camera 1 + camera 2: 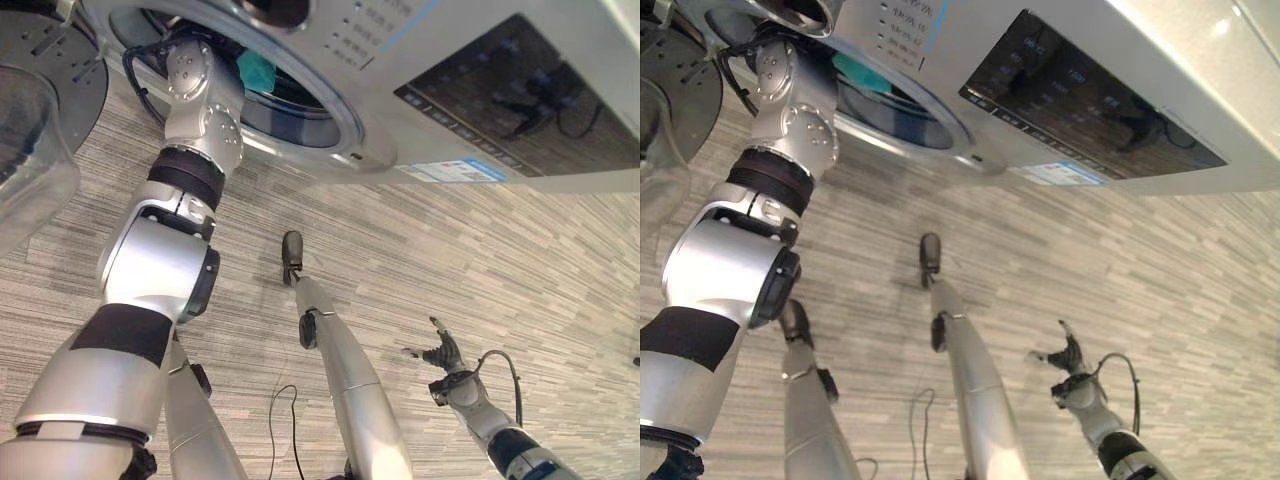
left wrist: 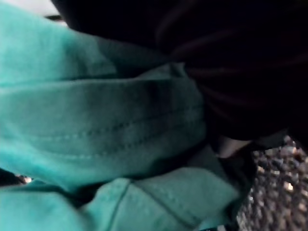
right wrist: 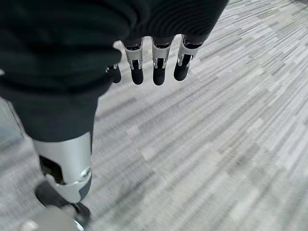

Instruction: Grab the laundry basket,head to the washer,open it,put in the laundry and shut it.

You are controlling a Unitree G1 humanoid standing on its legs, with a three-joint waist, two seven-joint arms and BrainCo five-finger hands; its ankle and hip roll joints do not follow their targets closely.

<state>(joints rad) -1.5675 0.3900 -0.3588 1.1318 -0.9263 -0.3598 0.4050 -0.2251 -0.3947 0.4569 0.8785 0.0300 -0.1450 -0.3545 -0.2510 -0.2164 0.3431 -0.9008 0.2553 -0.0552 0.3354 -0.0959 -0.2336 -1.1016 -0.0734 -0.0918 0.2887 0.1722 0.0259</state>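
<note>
Left wrist view: teal garment (image 2: 96, 125) bunched close against the lens, the hand's own black palm beside it, perforated drum metal (image 2: 274, 192) at one corner.
Left-hand fingers: hidden inside the washer (image 1: 520, 100); whether they hold the cloth or have let go cannot be told.
Left arm: reaches up from the lower left of the left eye view, wrist passing through the round door opening (image 1: 300, 100).
Laundry: a teal fold (image 1: 256, 68) sits just inside the opening's rim, beside the wrist; more of it lies deeper in the drum.
Right hand (image 3: 147, 67): hangs low at the robot's right side over the striped floor (image 1: 480, 260), fingers straight and relaxed, holding nothing.
Washer door (image 1: 40, 110): swung open at the far left, clear of the arm.
Stage, as judged: loading under way, closing not yet done.
Risk: the teal fold near the rim could trail out with the hand as it withdraws and drop to the floor, if cloth is snagged on the fingers.
Risk: cloth left across the rim could be pinched by the door and stop it latching.
Basket: not placed from these views.
</note>
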